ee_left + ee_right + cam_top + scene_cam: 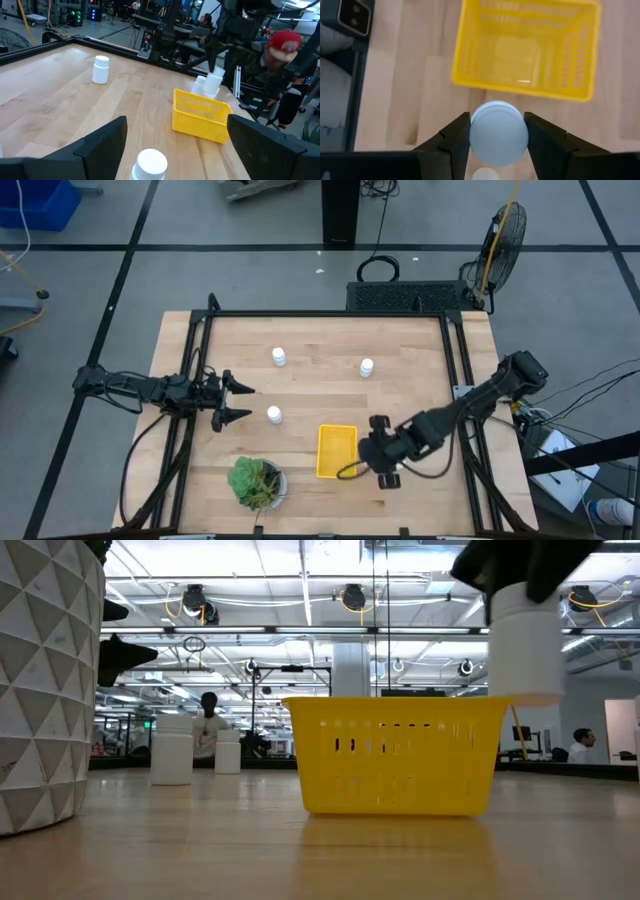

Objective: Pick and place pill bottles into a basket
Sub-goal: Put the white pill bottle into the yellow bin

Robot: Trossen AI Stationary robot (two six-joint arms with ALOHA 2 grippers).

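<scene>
The yellow basket [337, 450] stands on the table at the near middle and looks empty in the right wrist view [525, 47]. My right gripper [385, 465] is just right of it, shut on a white pill bottle [527, 645]. A second bottle [485, 174] shows below the held one. My left gripper [232, 402] is open and level at the table's left. A bottle [274, 415] stands upright just ahead of it, its cap [150, 164] beyond and below the fingertips and untouched. Two more bottles [279, 357] [367, 367] stand farther back. My right gripper pinches the pill bottle's upper part [499, 132] between its two fingers, one on each side. The fingers come from above, pointing down. The bottle hangs upright below them, lifted clear of the table, its bottom [527, 695] about level with the basket's rim.
A green potted plant [256, 483] in a white faceted pot [40, 680] stands at the near left, beside the basket. A black frame [320, 313] runs around the table top. People and equipment show in the room behind.
</scene>
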